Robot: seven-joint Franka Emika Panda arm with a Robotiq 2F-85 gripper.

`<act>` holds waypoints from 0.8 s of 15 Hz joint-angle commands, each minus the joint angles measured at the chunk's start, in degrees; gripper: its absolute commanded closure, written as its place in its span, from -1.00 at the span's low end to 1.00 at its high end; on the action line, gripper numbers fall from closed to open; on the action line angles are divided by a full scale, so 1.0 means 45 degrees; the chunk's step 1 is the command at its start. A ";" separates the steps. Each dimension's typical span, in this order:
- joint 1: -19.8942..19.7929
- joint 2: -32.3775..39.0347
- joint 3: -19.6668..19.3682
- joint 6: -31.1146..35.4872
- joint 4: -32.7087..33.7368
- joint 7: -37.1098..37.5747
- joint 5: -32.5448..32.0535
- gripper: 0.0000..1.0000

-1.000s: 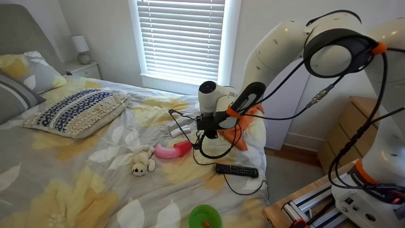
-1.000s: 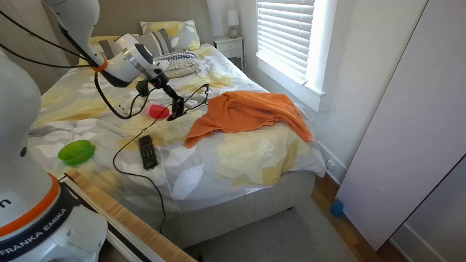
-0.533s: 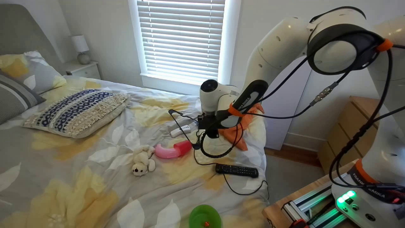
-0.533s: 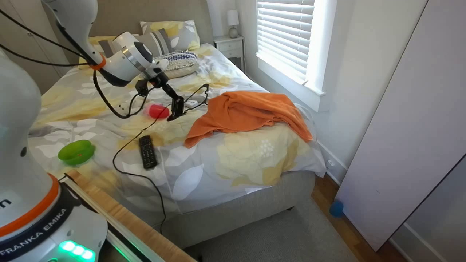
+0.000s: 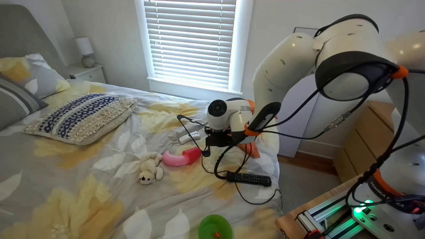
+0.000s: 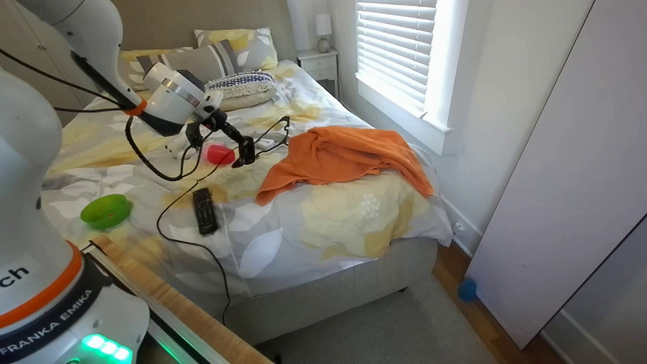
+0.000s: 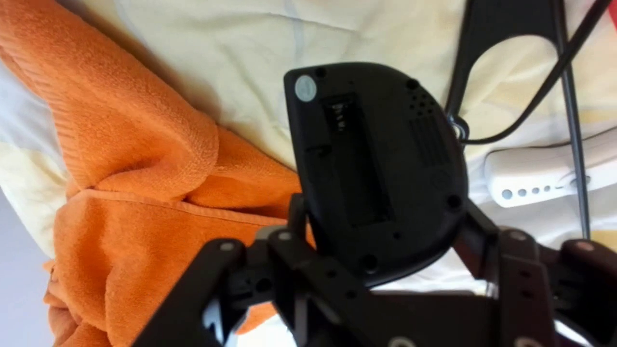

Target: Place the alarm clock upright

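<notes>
The alarm clock (image 7: 381, 178) is a black, half-round block in the wrist view. Its face with the open battery slot and screw holes is turned to the wrist camera. My gripper (image 7: 387, 217) has one finger on each side of it, both apparently touching its edges. In an exterior view the gripper (image 6: 244, 150) is low over the bed, left of the orange cloth, and the clock merges with the dark fingers there. In an exterior view the wrist (image 5: 219, 137) hides fingers and clock. I cannot tell whether the clock touches the bed.
The orange cloth (image 6: 343, 156) lies close beside the gripper. A thin black frame with a cable (image 7: 511, 19), a white remote (image 7: 540, 173) and a pink-red toy (image 5: 181, 157) lie near. A black remote (image 6: 204, 211) and a green bowl (image 6: 106, 211) are nearer the base.
The upper arm and wrist have come down and tilted, while the gripper's tip has stayed at nearly the same place. The green lights on the base have come on.
</notes>
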 commanded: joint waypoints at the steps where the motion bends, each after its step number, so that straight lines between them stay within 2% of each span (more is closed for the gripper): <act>1: 0.2033 0.1236 -0.2030 0.0986 0.0025 0.3157 -0.1265 0.06; 6: 0.3616 0.2954 -0.3605 0.0987 0.0159 0.5547 -0.1672 0.06; 12: 0.4248 0.4292 -0.3793 0.0833 0.0363 0.6157 -0.1379 0.06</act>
